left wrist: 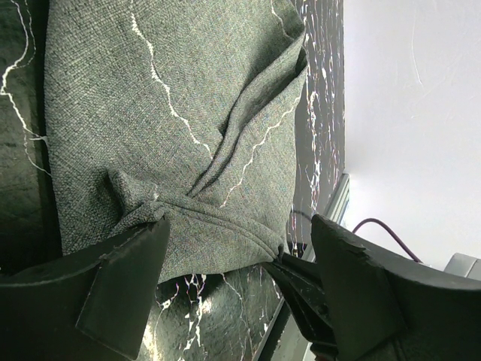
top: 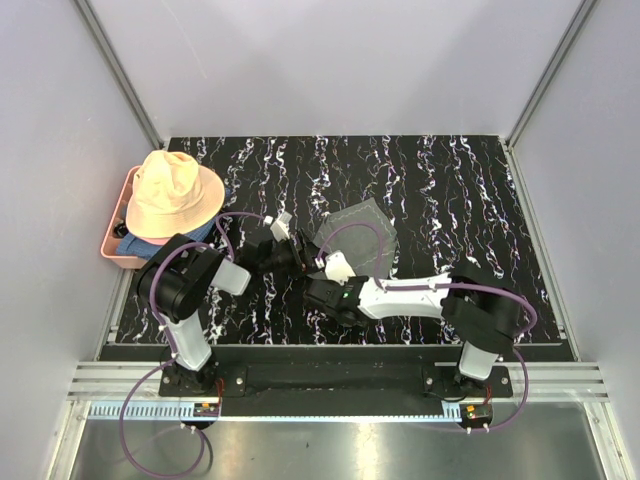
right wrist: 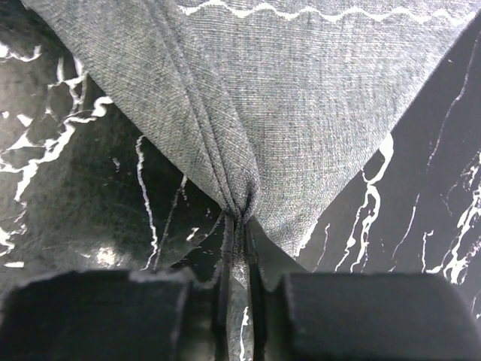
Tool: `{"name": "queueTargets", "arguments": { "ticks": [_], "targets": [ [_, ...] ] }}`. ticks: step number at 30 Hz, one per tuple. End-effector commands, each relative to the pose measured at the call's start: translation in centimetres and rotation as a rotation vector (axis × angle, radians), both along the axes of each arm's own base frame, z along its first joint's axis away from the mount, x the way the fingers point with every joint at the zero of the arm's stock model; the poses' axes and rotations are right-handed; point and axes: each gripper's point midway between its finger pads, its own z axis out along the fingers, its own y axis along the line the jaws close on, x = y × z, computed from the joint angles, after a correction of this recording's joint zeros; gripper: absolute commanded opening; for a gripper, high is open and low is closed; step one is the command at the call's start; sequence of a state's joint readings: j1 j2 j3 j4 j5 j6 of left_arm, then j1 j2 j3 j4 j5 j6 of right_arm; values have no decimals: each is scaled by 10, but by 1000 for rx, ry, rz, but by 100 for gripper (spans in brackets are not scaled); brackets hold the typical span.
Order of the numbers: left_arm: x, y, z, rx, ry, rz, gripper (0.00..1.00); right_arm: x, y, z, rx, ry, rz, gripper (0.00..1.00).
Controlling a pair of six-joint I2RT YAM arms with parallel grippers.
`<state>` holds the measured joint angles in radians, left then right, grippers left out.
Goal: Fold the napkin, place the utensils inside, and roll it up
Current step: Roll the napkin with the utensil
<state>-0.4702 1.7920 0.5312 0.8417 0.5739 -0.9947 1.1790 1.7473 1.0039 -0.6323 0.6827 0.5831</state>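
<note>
The grey napkin [top: 362, 238] lies crumpled on the black marbled table, and fills most of the left wrist view [left wrist: 165, 113]. My right gripper [top: 320, 268] is shut on its near left corner. The cloth [right wrist: 301, 98] bunches into a pinch between the closed fingertips [right wrist: 239, 222]. My left gripper [top: 298, 246] stands open just left of that corner, with its two wide-apart fingers [left wrist: 240, 224] straddling the napkin's edge and not touching it. The right gripper's dark fingers [left wrist: 301, 280] show there holding the corner. The utensils are out of view.
A peach floppy hat [top: 172, 195] sits on a blue cloth [top: 150, 243] in a pink tray [top: 113, 247] at the table's left edge. Grey walls close in the back and sides. A metal rail [top: 330, 380] runs along the near edge by the arm bases.
</note>
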Motion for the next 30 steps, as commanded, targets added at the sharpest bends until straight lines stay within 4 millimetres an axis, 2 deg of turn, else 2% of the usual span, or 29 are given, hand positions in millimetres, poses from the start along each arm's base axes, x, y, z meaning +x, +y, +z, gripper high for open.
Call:
{"name": "queueTargets", "arguments": {
  "ticks": [1,3,4,6,7,9,12,14,18,19,21,25,30],
  "targets": [
    [0,13,-19,77,41,19,84,-12,13,7,103,64,58,4],
    [0,14,-20,88,37,14,84,-14,16,12,162,94,94,0],
    [3,13,-17,86,28,12,84,-22,22,9,205,157,125,0],
    [3,13,-18,85,32,4,84,-20,21,11,273,205,147,0],
    [5,12,-15,82,24,2,84,-26,28,12,324,261,173,0],
    [6,12,-15,87,25,-2,84,-22,23,14,368,295,182,0],
    [7,13,-15,105,19,-8,84,-32,29,19,486,414,238,0],
    [9,13,-15,111,15,-14,84,-25,26,20,534,442,232,0],
    [11,12,-17,125,21,-24,84,-34,33,21,669,605,260,0],
    [13,11,-16,126,19,-27,84,-29,32,22,705,618,250,0],
    [13,13,-18,139,23,-29,84,-32,35,23,769,689,256,0],
    [17,15,-19,173,24,-32,84,-24,34,28,859,752,242,0],
    [20,18,-23,201,34,-38,84,-18,25,15,921,846,172,0]
  ]
}}
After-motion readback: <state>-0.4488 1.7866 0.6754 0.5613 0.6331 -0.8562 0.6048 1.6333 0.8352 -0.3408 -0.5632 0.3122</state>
